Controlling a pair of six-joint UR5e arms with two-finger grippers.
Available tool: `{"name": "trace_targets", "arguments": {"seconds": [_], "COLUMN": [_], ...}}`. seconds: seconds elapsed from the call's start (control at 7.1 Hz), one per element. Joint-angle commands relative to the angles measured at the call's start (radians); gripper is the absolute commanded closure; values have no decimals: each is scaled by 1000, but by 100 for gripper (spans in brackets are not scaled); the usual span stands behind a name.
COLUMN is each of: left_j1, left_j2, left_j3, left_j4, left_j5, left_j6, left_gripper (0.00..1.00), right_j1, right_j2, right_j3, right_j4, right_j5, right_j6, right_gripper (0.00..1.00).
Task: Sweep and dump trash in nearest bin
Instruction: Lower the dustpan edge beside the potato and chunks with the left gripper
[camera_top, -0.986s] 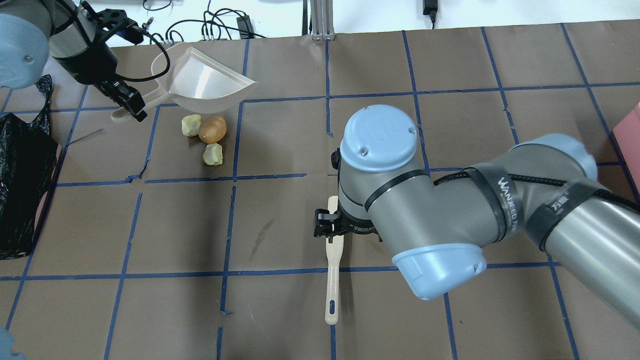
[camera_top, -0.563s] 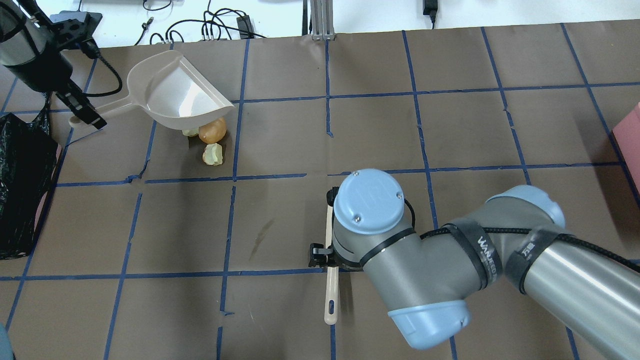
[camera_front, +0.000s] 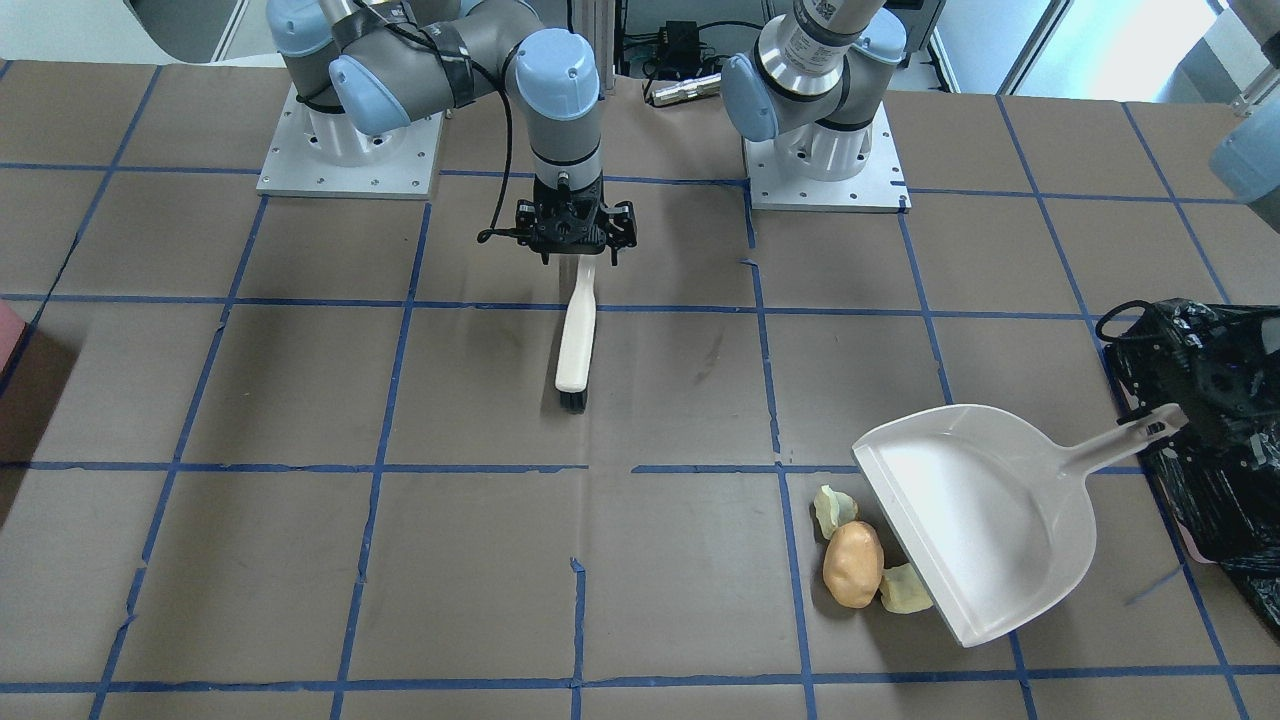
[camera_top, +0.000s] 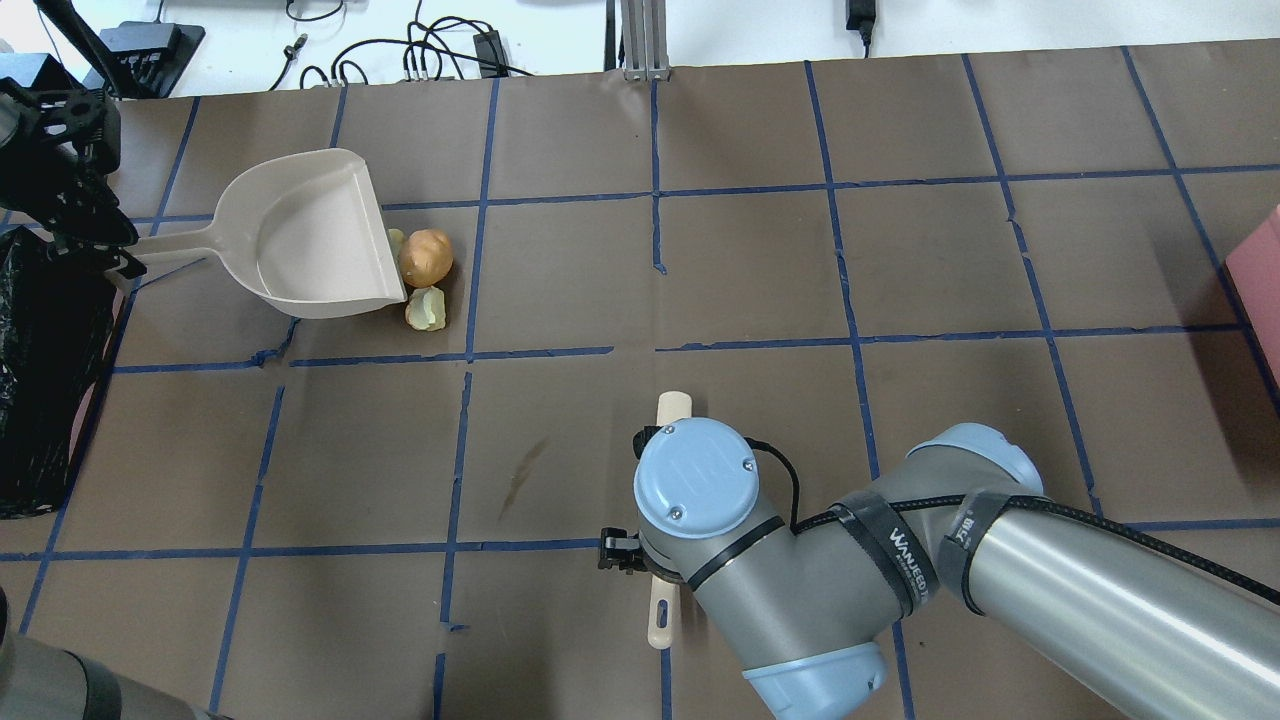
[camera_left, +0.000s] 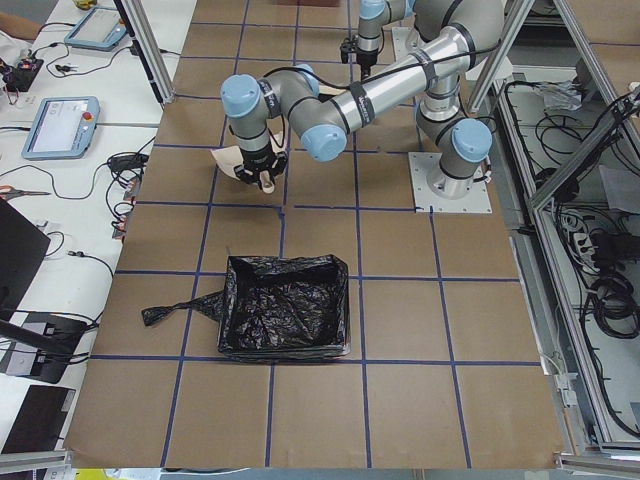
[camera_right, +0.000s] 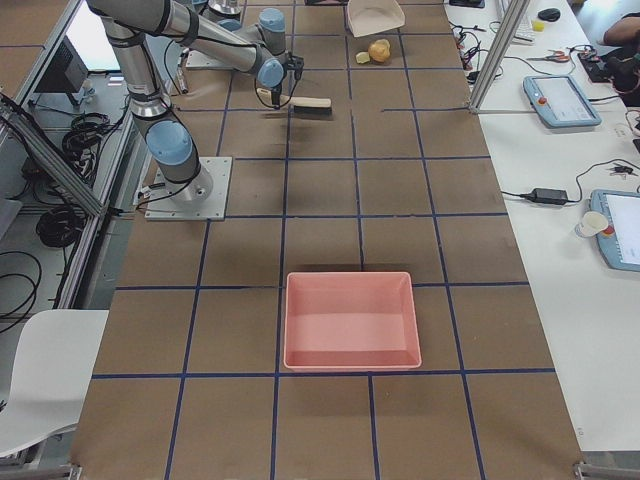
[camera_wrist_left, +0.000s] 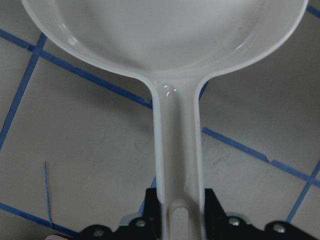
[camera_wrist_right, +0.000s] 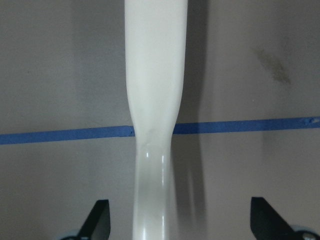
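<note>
Your left gripper (camera_wrist_left: 179, 199) pinches the dustpan (camera_top: 300, 240), lying at 9 o'clock of the trash (camera_top: 425, 258). Your right gripper (camera_wrist_right: 180, 220), spread, straddles the brush (camera_front: 576, 340) (nothing swept yet, bin (camera_left: 285, 315) unfed).

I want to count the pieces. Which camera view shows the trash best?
Exterior front-facing: the tan lump and both pale chunks of the trash lie unhidden beside the dustpan. Overhead, the dustpan's lip partly hides one chunk. Exterior right shows them tiny. The other views show none.

Your L gripper (camera_wrist_left: 181, 212) is squeezed closed, arm reaching far out. R gripper (camera_front: 578, 248) points down, fingers wide apart.
</note>
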Motion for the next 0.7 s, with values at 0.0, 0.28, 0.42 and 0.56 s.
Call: {"name": "trace_targets", "arguments": {"seconds": [0.0, 0.28, 0.42, 0.56], "left_j1": [23, 26, 26, 24], "left_j2": [-73, -135, -144, -147], "left_j3": [53, 93, 85, 76], "left_j4": [80, 109, 110, 110], "left_j5": [107, 113, 106, 99], "left_j6": [121, 158, 161, 183], "left_gripper": [99, 99, 99, 99], "right_j1": [9, 24, 24, 24], "right_j2": [2, 4, 2, 1], "right_j3": [-1, -1, -1, -1], "right_j4": [1, 8, 13, 11], "right_j5": [-2, 0, -2, 0], "right_j6": [7, 49, 53, 53], "right_gripper": [3, 8, 14, 22]}}
